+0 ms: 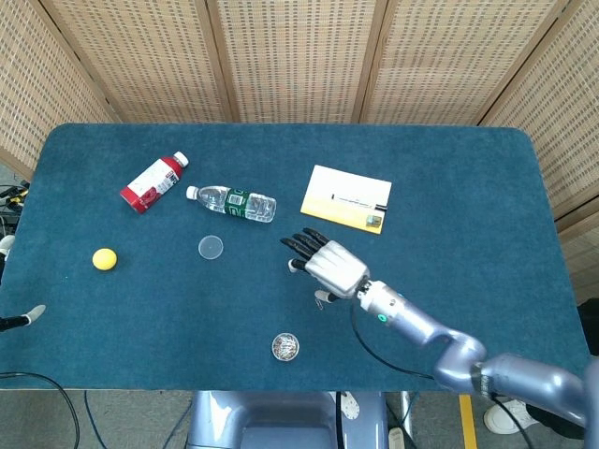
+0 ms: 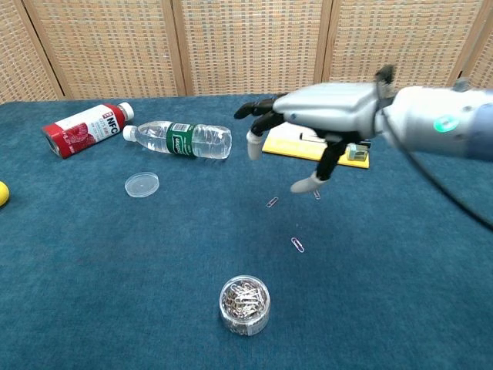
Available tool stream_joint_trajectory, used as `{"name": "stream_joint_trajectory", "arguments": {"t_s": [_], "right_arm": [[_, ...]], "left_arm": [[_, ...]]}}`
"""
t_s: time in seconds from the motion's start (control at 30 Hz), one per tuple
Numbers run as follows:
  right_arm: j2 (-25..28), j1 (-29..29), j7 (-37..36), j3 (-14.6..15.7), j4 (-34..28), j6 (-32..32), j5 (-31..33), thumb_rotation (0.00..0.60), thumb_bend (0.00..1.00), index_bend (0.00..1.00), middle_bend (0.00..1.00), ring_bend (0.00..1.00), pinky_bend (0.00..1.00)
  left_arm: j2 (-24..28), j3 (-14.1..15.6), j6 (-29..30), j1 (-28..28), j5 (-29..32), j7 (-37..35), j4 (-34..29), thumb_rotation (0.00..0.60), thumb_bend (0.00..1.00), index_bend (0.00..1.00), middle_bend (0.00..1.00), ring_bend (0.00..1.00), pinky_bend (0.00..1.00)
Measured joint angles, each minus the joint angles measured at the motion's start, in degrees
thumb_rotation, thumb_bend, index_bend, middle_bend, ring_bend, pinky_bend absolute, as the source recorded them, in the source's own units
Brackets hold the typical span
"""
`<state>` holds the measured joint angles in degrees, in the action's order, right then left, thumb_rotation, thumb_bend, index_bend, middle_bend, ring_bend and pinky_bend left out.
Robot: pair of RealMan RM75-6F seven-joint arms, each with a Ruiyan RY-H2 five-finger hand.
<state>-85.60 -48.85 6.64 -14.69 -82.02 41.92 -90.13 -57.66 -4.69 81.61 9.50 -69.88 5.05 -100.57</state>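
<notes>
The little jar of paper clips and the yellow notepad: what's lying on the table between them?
Between the jar and the notepad, chest view shows three loose paper clips on bare blue cloth; the right hand hovers above them.

You get bright, even light, soft shadows, no glare. Right hand (image 2: 323, 116) maybe slightly motion-blurred; head view edges bend slightly.
</notes>
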Motion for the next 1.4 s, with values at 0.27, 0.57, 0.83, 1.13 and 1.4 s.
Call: {"name": "stream_joint_trajectory", "arguments": {"t_s": [0.27, 0.57, 0.83, 1.13, 1.4], "right_arm": [[-10.1, -4.8, 5.4, -0.4, 13.2, -4.0, 6.3, 0.6, 0.28, 0.36, 0.0, 0.0, 0.0], [-15.4, -7.1, 7.9, 1.2, 22.5, -7.0, 10.5, 0.6, 0.3, 0.38, 0.0, 0.0, 0.0], [-18.0, -8.6, 9.1, 0.9, 27.5, -8.6, 14.9, 0.6, 0.31, 0.41, 0.0, 0.0, 0.0], [-18.2, -9.3, 10.1, 1.2, 27.8, -8.4, 16.9, 0.6, 0.32, 0.46, 0.0, 0.0, 0.0], [-18.3, -9.8, 10.9, 1.9, 27.8, -8.4, 18.2, 0.6, 0.33, 0.47, 0.0, 0.0, 0.0]], "left_arm": [[-0.3, -0.6, -2.1, 0.5, 1.4, 0.0, 0.9, 0.6, 0.0, 0.0, 0.0, 0.0, 0.0], [-0.5, -1.2, -3.7, 0.9, 2.5, 0.2, 1.6, 0.6, 0.0, 0.0, 0.0, 0.0, 0.0], [-0.5, -1.5, -4.1, 0.7, 2.7, 0.0, 1.9, 0.6, 0.0, 0.0, 0.0, 0.0, 0.0], [-0.5, -1.7, -4.6, 0.7, 2.8, 0.1, 1.9, 0.6, 0.0, 0.0, 0.0, 0.0, 0.0], [-0.3, -1.9, -4.6, 0.5, 2.7, -0.2, 1.9, 0.6, 0.0, 0.0, 0.0, 0.0, 0.0]]}}
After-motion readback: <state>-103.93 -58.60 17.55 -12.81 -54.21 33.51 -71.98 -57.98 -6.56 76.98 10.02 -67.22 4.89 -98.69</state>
